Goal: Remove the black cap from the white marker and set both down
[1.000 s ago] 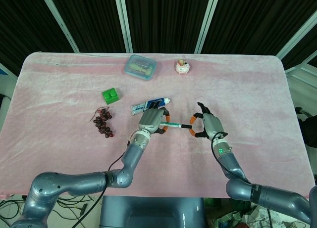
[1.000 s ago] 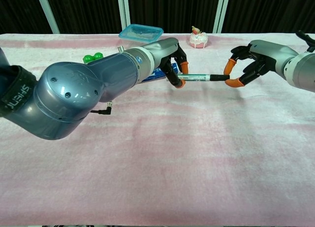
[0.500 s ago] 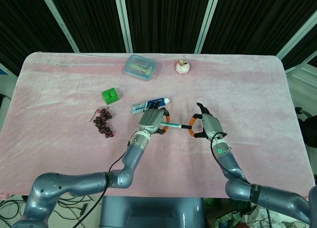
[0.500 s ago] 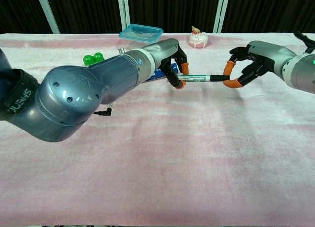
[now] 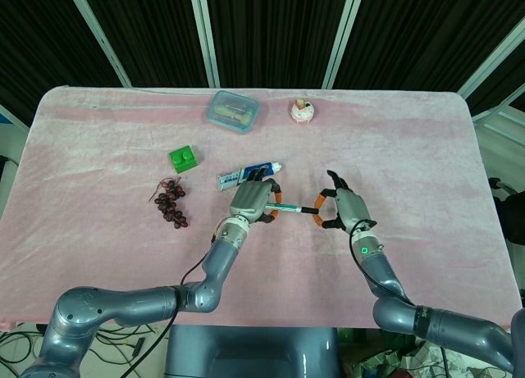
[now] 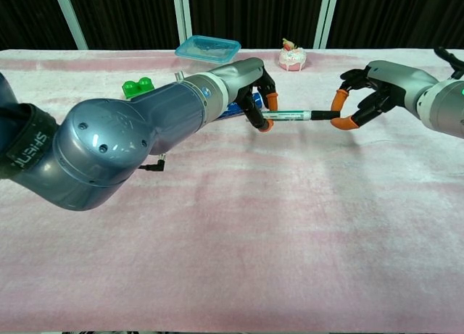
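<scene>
The white marker hangs level above the pink cloth, stretched between the two hands near the middle of the table. Its pale barrel is on the left hand's side, and the black cap still sits on its right end. Nothing about it has changed from the frames half a second and a second ago: the marker lies at the same height and angle, and the cap has not come away from the barrel.

The left hand grips the barrel, its orange-tipped fingers wrapped closely round it. The right hand pinches the cap between an orange-tipped thumb and finger, with the other fingers curled loosely behind. It sits very slightly further right in the chest view than half a second ago, a shift so small it may be nothing. The left arm's big grey forearm has also moved a touch in the chest view, but its hand stays where it was.

Just behind the left hand a toothpaste tube lies flat on the cloth, partly hidden by the fingers. Further left are a bunch of dark grapes and a green toy brick. Along the far edge stand a clear blue lidded box and a small cupcake, well apart from the hands. None of these has moved.
</scene>
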You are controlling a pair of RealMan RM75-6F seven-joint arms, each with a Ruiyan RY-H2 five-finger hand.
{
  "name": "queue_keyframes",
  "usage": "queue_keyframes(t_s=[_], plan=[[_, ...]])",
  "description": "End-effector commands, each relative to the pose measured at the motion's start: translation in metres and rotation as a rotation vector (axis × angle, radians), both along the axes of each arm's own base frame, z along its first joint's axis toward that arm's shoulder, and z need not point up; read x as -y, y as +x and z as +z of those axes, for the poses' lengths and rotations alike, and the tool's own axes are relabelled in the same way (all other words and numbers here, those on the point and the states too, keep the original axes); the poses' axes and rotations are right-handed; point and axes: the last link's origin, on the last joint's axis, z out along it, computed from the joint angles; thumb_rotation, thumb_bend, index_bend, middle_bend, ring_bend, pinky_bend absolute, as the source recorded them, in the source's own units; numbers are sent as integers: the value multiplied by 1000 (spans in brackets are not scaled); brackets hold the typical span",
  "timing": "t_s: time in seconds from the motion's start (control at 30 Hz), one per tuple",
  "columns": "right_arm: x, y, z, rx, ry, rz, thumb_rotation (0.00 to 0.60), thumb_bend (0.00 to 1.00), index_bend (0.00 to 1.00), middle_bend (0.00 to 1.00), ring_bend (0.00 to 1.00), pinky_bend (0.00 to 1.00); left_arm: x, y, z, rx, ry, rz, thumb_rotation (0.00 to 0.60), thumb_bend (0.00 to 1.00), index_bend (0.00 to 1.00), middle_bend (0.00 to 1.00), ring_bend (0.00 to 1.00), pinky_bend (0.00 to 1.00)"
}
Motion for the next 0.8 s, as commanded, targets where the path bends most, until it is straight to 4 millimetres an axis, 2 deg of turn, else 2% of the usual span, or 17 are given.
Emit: queue_keyframes(t_s=[0.03,0.4,0.57,0.8], plan=[[0,-1,0,-5,4,-3,600,344,728,0,46,166,0,-1,0,-3,-2,2,600,500,739,329,0,0],[-1,-8,7,-15,4,-17,600,354,746,0,46,167,-1,-2,1,-4,2,1,600,500,739,329,0,0],[-5,-19,19,-28,3,-25,600,354,745,0,46,167,-2,-11,4,-27,1,-2,600,500,739,329,0,0],[-11,-32,20,-43,26,-48,600,354,746,0,46,167,-4,-22,6,-42,4,4,600,500,739,329,0,0]])
